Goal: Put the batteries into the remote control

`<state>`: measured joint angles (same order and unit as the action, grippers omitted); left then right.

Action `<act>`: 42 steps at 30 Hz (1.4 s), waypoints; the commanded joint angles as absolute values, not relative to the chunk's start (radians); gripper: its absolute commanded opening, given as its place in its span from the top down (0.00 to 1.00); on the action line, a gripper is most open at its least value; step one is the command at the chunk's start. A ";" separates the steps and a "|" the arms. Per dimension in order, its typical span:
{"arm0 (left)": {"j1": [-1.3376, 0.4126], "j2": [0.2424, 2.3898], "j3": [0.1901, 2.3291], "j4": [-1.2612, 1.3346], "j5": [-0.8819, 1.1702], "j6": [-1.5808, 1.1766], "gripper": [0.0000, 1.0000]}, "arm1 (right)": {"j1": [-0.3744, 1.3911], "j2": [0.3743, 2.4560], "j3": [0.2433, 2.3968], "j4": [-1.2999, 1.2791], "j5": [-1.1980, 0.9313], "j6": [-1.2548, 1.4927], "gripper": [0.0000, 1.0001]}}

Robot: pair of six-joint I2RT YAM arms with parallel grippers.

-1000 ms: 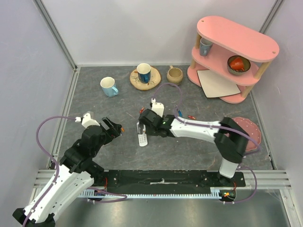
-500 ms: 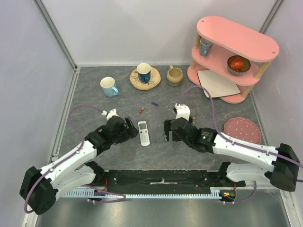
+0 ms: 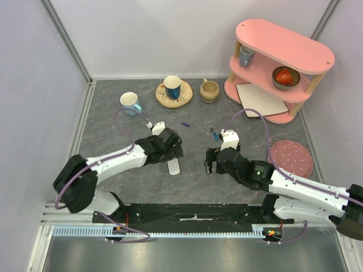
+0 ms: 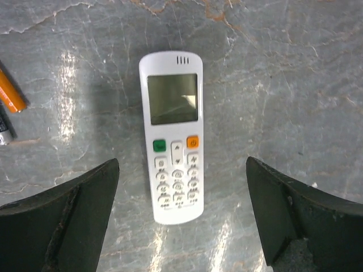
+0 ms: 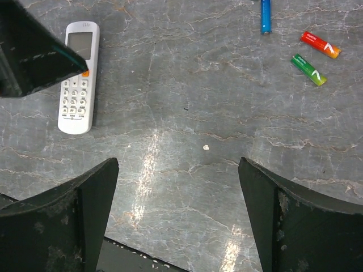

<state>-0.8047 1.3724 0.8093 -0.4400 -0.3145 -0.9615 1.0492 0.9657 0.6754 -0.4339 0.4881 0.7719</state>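
Observation:
The white remote control (image 4: 173, 136) lies face up on the grey table, screen and coloured buttons showing. It also shows in the right wrist view (image 5: 78, 76), and its near end shows in the top view (image 3: 174, 168). My left gripper (image 4: 181, 226) is open and empty, hovering over the remote with its jaws well apart on either side (image 3: 172, 152). An orange battery (image 4: 11, 96) and a dark grey battery (image 4: 4, 133) lie left of the remote. My right gripper (image 5: 178, 215) is open and empty over bare table, to the right of the remote (image 3: 210, 163). A blue battery (image 5: 265, 14), a red battery (image 5: 320, 44) and a green battery (image 5: 309, 69) lie beyond it.
At the back stand a blue-and-white mug (image 3: 131, 103), a mug on a round wooden saucer (image 3: 172, 88) and a tan cup (image 3: 209, 89). A pink two-tier shelf (image 3: 281, 62) stands at the back right and a pink round mat (image 3: 290, 157) at the right.
My left gripper has swung right and now hovers over the remote. My right gripper first drew back right from the remote, then shifted slightly further right.

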 commanded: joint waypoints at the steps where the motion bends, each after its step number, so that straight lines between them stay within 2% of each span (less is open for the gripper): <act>1: -0.808 1.491 0.923 -0.550 -0.408 -1.029 0.02 | 1.049 0.959 0.666 -0.411 0.511 0.761 0.06; 9: -0.808 1.624 0.997 -0.595 -0.411 -1.075 0.06 | 1.048 0.959 0.666 -0.410 0.511 0.758 0.06; 19: -0.808 1.683 1.032 -0.597 -0.413 -1.063 0.08 | 1.049 0.950 0.650 -0.411 0.517 0.769 0.06; 25: -0.808 1.709 1.035 -0.597 -0.410 -1.065 0.13 | 1.049 0.939 0.641 -0.410 0.517 0.773 0.06; 29: -0.808 1.717 1.028 -0.578 -0.403 -1.048 0.27 | 1.049 0.928 0.635 -0.411 0.517 0.776 0.06; 40: -0.808 1.707 0.996 -0.525 -0.388 -1.009 0.53 | 1.048 0.894 0.633 -0.426 0.511 0.792 0.06; 42: -0.808 1.678 0.989 -0.511 -0.397 -1.000 0.66 | 1.049 0.891 0.640 -0.433 0.509 0.788 0.06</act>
<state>-0.8047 1.7065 1.0050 -0.5674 -0.3679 -1.0203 1.0496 0.9146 0.6304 -0.4290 0.4885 0.7769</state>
